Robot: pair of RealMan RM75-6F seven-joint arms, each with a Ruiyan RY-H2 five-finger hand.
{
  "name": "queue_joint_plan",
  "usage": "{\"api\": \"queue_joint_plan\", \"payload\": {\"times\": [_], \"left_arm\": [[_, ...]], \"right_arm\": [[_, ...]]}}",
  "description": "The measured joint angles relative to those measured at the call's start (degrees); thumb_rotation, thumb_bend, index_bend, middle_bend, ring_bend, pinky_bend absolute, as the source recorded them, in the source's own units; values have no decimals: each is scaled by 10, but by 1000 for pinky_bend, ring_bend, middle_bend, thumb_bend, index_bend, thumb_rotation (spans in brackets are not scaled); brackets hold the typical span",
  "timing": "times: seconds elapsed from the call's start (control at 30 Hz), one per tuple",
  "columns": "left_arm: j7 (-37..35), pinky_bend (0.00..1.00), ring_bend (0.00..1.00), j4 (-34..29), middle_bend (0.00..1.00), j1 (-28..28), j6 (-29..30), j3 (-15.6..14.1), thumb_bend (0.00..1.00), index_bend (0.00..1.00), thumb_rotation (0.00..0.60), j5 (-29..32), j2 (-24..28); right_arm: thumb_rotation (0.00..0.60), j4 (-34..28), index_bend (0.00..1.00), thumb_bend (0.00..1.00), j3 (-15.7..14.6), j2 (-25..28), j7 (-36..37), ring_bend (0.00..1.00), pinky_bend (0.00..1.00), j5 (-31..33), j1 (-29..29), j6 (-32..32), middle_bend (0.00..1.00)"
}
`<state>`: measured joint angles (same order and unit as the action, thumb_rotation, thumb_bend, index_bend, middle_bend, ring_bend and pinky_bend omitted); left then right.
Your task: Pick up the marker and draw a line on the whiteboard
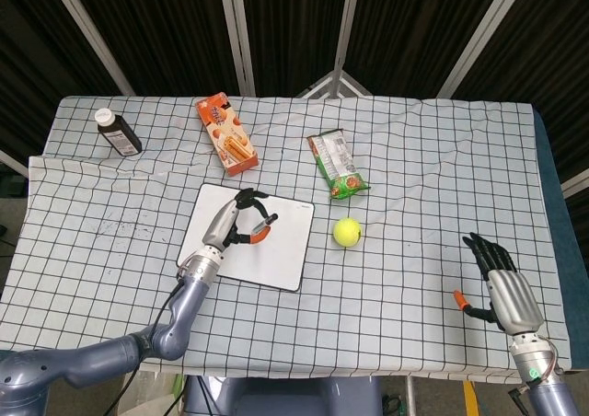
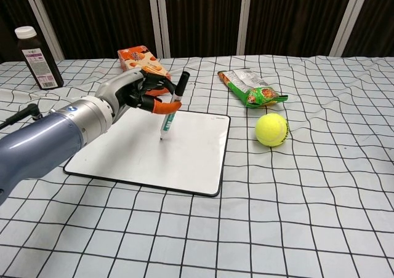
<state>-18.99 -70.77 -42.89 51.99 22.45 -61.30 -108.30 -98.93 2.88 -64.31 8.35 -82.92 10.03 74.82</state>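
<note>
My left hand [image 2: 132, 93] [image 1: 232, 223] holds the marker [image 2: 171, 107] [image 1: 260, 226] over the whiteboard [image 2: 184, 155] [image 1: 276, 246]. The marker stands nearly upright, black cap end up, its tip touching or just above the board's upper middle. I cannot make out any drawn line on the white surface. My right hand [image 1: 502, 283] hovers above the table at the far right of the head view, fingers spread, holding nothing; the chest view does not show it.
A yellow tennis ball [image 2: 271, 129] lies right of the board. A snack bag [image 2: 249, 87], an orange box [image 2: 136, 58] and a dark bottle [image 2: 38, 58] stand further back. The checkered cloth [image 2: 295, 216] covers the table.
</note>
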Motion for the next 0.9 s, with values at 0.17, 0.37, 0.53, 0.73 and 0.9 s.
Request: {"api": "queue_joint_plan", "payload": {"times": [0.17,0.37,0.53,0.73,0.9], "left_arm": [[1,151,65,-7,208,4,2,-3,511,708,600,0,3],[4,151,64,-21,208,11,4,-12,511,709,600,-2,7],[6,151,65,-32,208,17,8,-19,510,710,600,-4,11],[6,151,65,-61,208,34,18,-35,510,709,600,-13,22],[3,151,65,-88,208,48,23,-50,511,710,600,-22,32]], "right_arm": [[600,0,0,328,0,0,-1,0,0,0,0,1,0],[600,-1,0,327,1,-1,-3,0,0,3,0,1,0],[600,-1,0,327,2,-2,-6,0,0,4,0,1,0],[600,0,0,327,4,-4,-10,0,0,9,0,1,0],[600,-2,0,327,5,-5,-14,0,0,11,-1,3,0]]}}
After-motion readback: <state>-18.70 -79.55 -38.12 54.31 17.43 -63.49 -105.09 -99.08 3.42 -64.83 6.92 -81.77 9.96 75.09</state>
